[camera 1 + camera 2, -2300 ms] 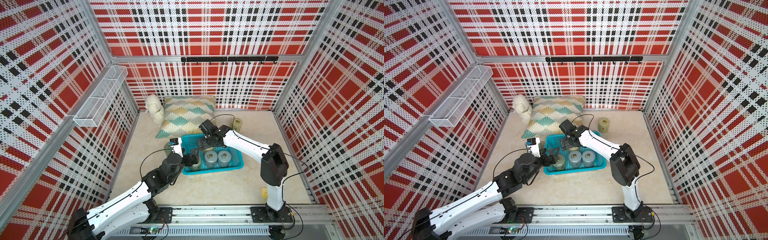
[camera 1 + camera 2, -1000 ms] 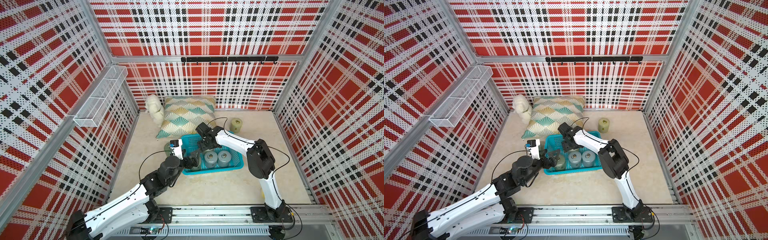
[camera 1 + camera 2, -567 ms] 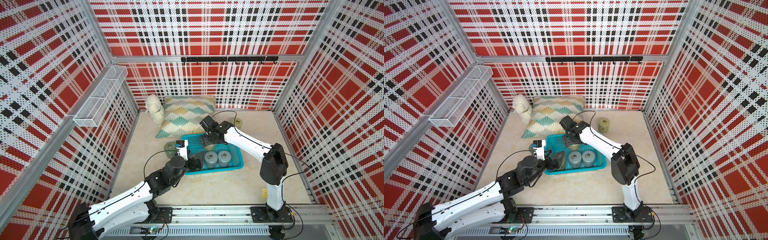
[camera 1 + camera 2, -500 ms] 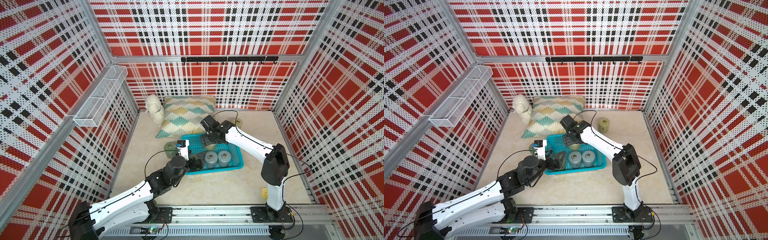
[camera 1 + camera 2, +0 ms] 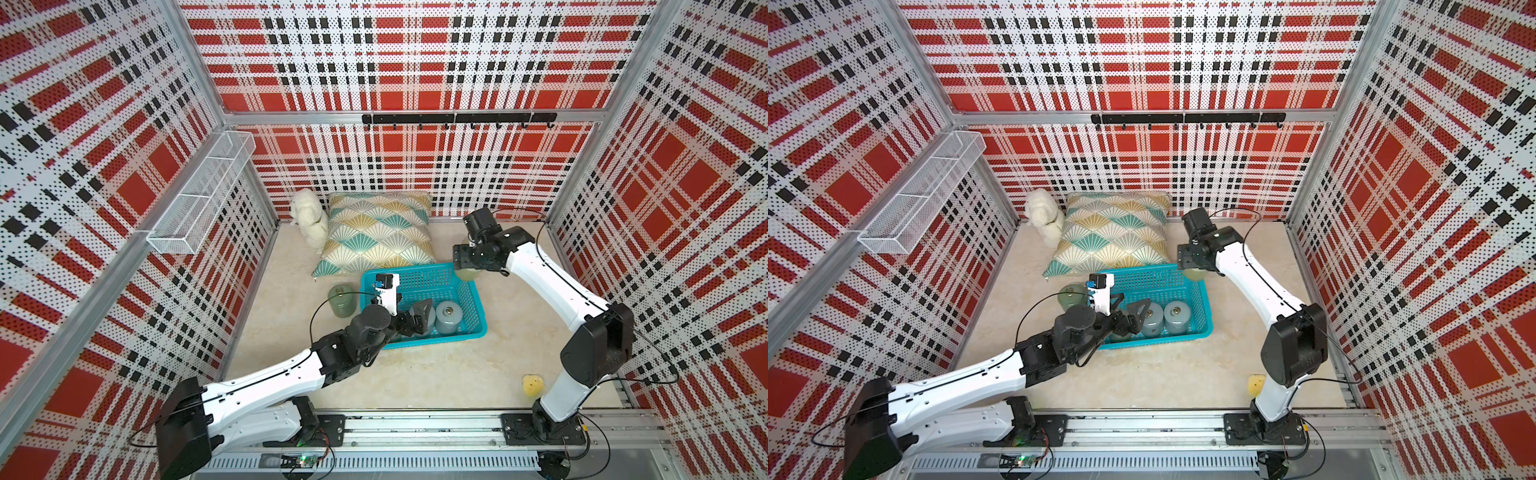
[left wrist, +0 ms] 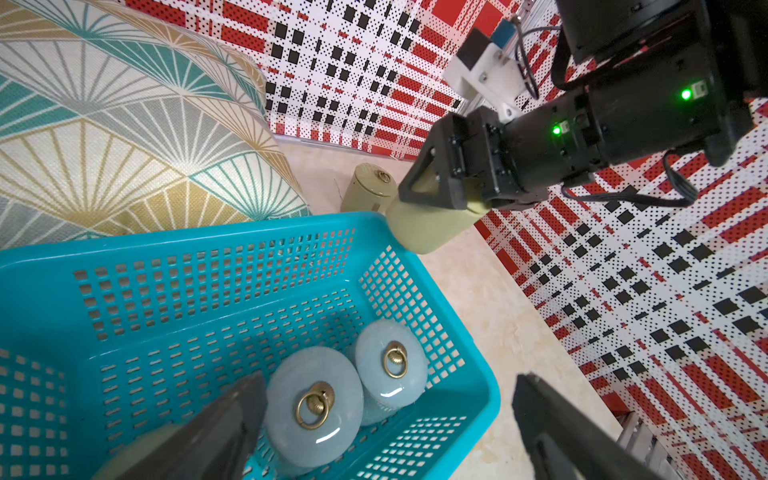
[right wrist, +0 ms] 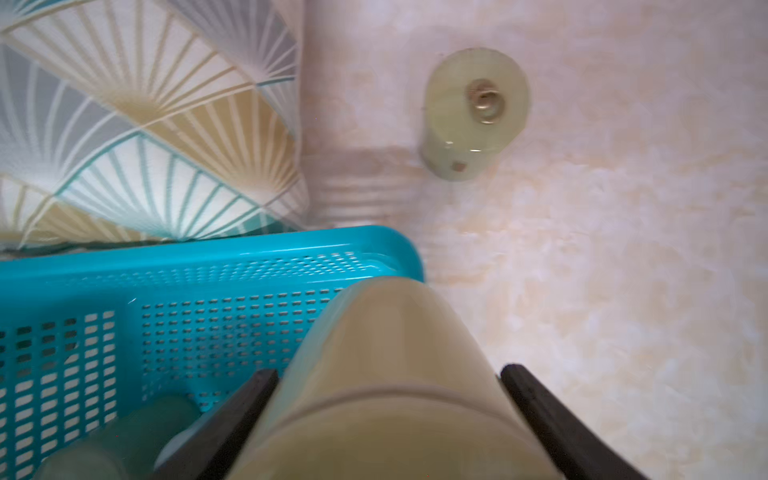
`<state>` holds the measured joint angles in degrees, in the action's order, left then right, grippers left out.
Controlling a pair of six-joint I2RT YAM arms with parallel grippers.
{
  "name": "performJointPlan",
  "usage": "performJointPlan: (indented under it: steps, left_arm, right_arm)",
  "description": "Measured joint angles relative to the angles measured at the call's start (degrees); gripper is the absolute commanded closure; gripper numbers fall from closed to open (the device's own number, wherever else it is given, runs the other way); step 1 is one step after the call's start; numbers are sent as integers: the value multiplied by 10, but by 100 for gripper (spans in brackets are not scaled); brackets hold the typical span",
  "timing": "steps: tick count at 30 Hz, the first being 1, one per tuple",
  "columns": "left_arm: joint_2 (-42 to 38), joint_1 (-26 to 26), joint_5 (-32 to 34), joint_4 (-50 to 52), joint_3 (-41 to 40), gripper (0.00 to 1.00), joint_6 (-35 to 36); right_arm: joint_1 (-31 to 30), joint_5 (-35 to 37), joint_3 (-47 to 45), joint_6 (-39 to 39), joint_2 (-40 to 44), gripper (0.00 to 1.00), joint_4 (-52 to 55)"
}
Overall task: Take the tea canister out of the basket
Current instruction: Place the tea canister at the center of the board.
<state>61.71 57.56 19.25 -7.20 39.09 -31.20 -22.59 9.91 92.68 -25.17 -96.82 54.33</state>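
Right fingers [image 7: 536,409] clamp tea canister [image 7: 386,365].

A pale olive-green tea canister [image 6: 428,228] is hanging roughly upright in the air at the far right corner of the basket [image 5: 428,282], above its rim. The turquoise perforated basket is sitting flat on the floor, with blue-grey canisters [image 6: 316,399] standing inside.

No legible text, brand or number anywhere. Only a small brownish mark low on the olive canister [image 7: 473,112] ahead of the right gripper [image 7: 388,372], too blurred to read.
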Motion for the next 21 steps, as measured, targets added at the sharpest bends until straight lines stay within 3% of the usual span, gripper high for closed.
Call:
performJointPlan:
  steps: [9,21]
  left_arm:
    - [34,3,-14,-23,6,0,9]
    - [37,3,-14,-36,6,0,21]
  right_arm:
    - [132,-10,-48,1,17,23,-13]
    - [166,0,21,-13,-104,23,-43]
